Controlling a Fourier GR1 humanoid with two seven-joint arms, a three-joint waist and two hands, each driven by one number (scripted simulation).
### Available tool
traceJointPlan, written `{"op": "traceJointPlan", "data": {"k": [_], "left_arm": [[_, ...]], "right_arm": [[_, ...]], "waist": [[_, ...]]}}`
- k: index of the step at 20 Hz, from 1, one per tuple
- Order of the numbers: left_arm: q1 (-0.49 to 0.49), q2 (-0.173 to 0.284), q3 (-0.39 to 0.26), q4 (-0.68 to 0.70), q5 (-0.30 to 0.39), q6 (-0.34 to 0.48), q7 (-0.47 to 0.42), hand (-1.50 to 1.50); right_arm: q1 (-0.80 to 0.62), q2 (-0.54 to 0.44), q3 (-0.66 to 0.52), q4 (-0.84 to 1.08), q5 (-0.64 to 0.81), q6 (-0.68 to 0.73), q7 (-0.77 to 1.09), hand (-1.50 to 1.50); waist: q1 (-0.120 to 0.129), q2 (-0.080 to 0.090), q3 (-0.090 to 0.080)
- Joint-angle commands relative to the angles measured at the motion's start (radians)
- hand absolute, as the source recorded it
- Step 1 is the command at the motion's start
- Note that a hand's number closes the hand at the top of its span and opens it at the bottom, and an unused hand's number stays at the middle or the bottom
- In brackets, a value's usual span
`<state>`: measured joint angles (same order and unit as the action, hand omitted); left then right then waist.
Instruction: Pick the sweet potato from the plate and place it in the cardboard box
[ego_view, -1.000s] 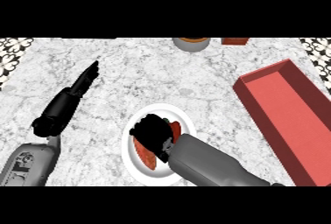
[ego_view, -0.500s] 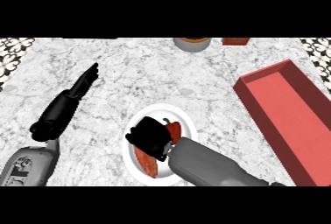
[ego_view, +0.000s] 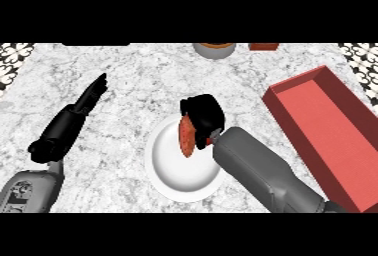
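Note:
The orange-red sweet potato (ego_view: 187, 139) hangs just above the white plate (ego_view: 179, 175), held on end under my right hand (ego_view: 204, 113), whose fingers are curled round its upper part. The hand sits over the plate's upper right rim. The red, open-topped box (ego_view: 325, 131) lies to the right, about a hand's width from my right forearm. My left hand (ego_view: 89, 98) rests open on the counter at the left, fingers straight and pointing away.
A round brown-topped container (ego_view: 215, 49) and a small red-brown object (ego_view: 263, 46) stand at the counter's far edge. Patterned tiles border the counter's left and right far corners.
My right hand has risen and moved up-right with the sweet potato, lifting it off the plate's middle. The left hand has not moved.

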<state>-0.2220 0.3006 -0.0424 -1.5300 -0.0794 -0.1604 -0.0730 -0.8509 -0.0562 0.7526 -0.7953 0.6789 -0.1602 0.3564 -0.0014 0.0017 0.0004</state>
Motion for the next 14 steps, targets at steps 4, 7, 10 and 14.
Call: {"op": "traceJointPlan", "data": {"k": [4,7,10,14], "left_arm": [[0.03,-0.013,0.006,0.01,-0.015,0.003,-0.035,0.0],[-0.008,0.017,0.038,0.024,0.0,-0.023,-0.009,0.0],[0.004,-0.007,0.023,-0.02,-0.006,-0.003,0.03,0.0],[0.039,-0.013,0.019,-0.02,-0.006,-0.007,-0.003,0.0]], "right_arm": [[-0.034,-0.066,-0.051,-0.143,0.125,-0.054,0.214,1.5],[-0.058,-0.109,-0.059,-0.26,0.175,0.002,0.281,1.5],[-0.045,-0.13,-0.098,-0.387,0.211,0.009,0.414,1.5],[-0.073,-0.181,-0.234,-0.43,0.234,-0.059,0.549,1.5]], "waist": [[-0.011,-0.009,-0.001],[-0.016,-0.009,-0.001],[-0.019,-0.013,0.0],[-0.02,-0.012,0.0]]}}
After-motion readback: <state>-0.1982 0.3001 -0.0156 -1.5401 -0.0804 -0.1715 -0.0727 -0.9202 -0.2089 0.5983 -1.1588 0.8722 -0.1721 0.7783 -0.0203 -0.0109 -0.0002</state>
